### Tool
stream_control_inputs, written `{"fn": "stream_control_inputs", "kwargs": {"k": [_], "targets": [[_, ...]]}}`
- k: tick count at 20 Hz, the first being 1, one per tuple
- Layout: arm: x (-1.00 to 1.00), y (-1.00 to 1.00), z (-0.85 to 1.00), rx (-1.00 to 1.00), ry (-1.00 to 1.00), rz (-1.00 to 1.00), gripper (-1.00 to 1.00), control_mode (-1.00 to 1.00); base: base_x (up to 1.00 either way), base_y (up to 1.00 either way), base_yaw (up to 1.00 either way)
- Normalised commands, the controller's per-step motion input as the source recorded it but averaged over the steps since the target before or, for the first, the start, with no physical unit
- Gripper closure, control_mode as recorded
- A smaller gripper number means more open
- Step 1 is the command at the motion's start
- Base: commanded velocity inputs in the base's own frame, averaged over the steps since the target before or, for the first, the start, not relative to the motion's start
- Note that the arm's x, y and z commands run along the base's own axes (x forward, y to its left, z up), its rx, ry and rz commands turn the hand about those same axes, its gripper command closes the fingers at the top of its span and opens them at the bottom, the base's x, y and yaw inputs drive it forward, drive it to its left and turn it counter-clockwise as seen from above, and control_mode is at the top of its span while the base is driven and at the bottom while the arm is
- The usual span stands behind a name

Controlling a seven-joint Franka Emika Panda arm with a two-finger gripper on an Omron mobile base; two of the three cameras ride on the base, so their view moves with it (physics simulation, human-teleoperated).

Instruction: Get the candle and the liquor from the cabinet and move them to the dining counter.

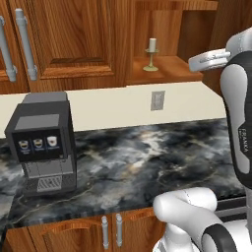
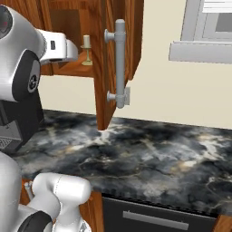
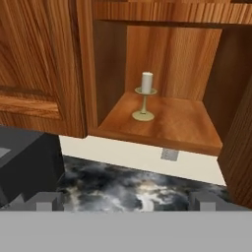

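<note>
One candle (image 3: 146,96) stands upright on the bottom shelf (image 3: 172,123) of the open cabinet (image 3: 44,64), ahead of the end effector (image 3: 125,202) and slightly above it, well apart, no contact. Candle is a short cream stick in a slim olive-gold holder with round flat foot, sitting toward the left of the shelf, near the cabinet's inner side wall. End effector fingers (image 3: 44,201) are spread wide, nothing between them. Below the end effector lies the marbled black-grey-white worktop (image 1: 147,152), with a wall outlet (image 3: 169,154) on the cream wall just under the shelf edge. Open cabinet door (image 2: 115,63) with its long grey bar handle (image 2: 119,63) hangs to the right of the end effector. Dark coffee machine (image 1: 43,142) sits on the worktop, down and to the left of the end effector. Closed raised-panel door (image 1: 69,39) is left of the open compartment. Base cabinet doors (image 1: 110,229) with small handles are below the worktop. Liquor bottle: cannot tell where.
</note>
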Motion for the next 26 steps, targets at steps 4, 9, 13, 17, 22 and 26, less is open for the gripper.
{"fn": "stream_control_inputs", "kwargs": {"k": [4,9,13,17,22,26], "targets": [[0.47,0.0,0.0,0.04,0.0,0.02,-1.0,-1.0,0.0,0.0,0.0],[0.39,0.0,0.0,0.01,0.0,0.0,-1.0,-1.0,0.0,0.0,0.0],[0.33,0.0,0.0,0.0,0.0,0.0,-1.0,-1.0,0.0,0.0,0.0],[0.26,0.0,0.0,0.0,-0.01,0.0,-1.0,-1.0,0.0,0.0,0.0],[0.36,0.0,0.0,0.0,-0.01,0.0,-1.0,-1.0,0.0,0.0,0.0],[0.33,0.0,0.0,0.0,-0.04,0.01,-1.0,-1.0,0.0,0.0,0.0]]}}
